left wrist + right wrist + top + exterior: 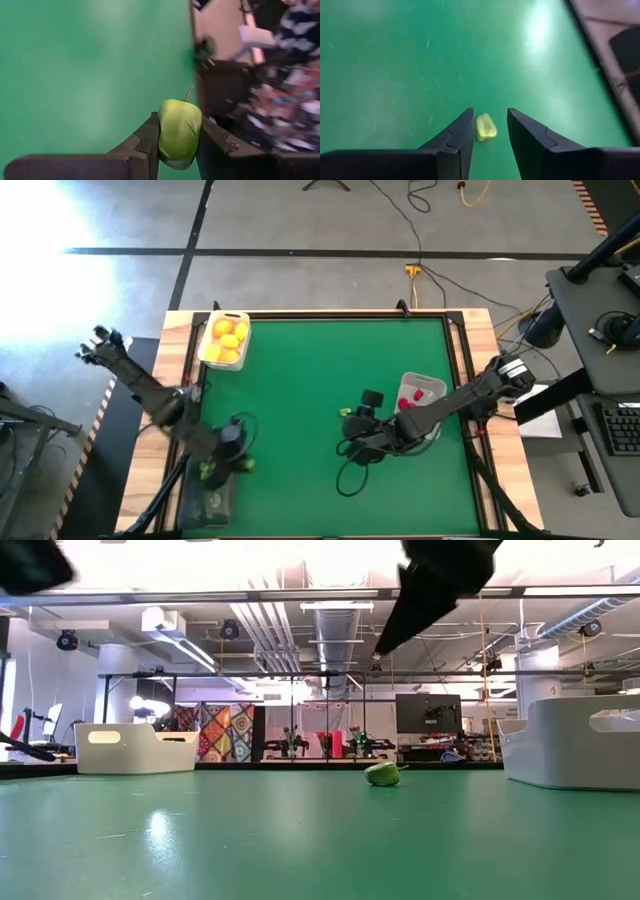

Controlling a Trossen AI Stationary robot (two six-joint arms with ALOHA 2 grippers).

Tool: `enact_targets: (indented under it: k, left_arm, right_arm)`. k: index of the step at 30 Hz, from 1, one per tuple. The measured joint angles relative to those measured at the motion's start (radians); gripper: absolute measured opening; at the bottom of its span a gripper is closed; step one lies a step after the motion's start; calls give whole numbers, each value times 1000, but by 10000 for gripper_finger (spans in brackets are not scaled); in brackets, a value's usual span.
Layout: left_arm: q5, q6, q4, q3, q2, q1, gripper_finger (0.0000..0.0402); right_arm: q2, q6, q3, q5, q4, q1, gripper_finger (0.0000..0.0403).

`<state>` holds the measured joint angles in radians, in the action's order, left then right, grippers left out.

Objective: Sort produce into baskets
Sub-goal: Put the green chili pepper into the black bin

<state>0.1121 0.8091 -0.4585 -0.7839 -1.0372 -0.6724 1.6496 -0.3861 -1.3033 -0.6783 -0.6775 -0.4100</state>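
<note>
My left gripper (179, 142) is clamped on a green pepper (179, 132) near the counter's (320, 380) left front edge (my right gripper (490, 131) hangs open over a small yellow-green piece (485, 127)).

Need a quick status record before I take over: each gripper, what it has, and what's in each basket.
left gripper: shut on green pepper, near the table's front left corner, by the dark basket
right gripper: open, above a small yellow-green piece lying on the green mat
white basket, back left: yellow lemons
pale basket, right side: red pieces
dark basket contents: cannot tell
</note>
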Motion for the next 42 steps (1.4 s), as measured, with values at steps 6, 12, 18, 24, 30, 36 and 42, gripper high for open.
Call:
enact_targets:
  k: [6, 12, 18, 24, 30, 36, 42]
  left_arm:
    - [192, 297, -32, 1, -28, -289, 77]
    - [203, 565, -99, 2, -156, -420, 77]
    - [122, 701, -161, 2, -307, -469, 78]
    - [35, 753, -237, 2, -412, -473, 95]
    - [31, 752, -303, -7, -448, -473, 122]
    - [-2, 771, -310, -7, -427, -473, 151]
    - [-58, 763, -328, -71, -368, -472, 170]
  right_arm:
    - [77, -12, 0, 132, 12, 43, 90]
    - [115, -14, 0, 224, 11, 49, 70]
    - [106, -70, 0, 224, 12, 49, 61]
    - [104, -137, -1, 210, 12, 49, 65]
    - [104, -146, -1, 254, 9, 49, 72]
    - [104, -139, -1, 294, 6, 51, 83]
    - [104, -84, -1, 290, -26, 59, 93]
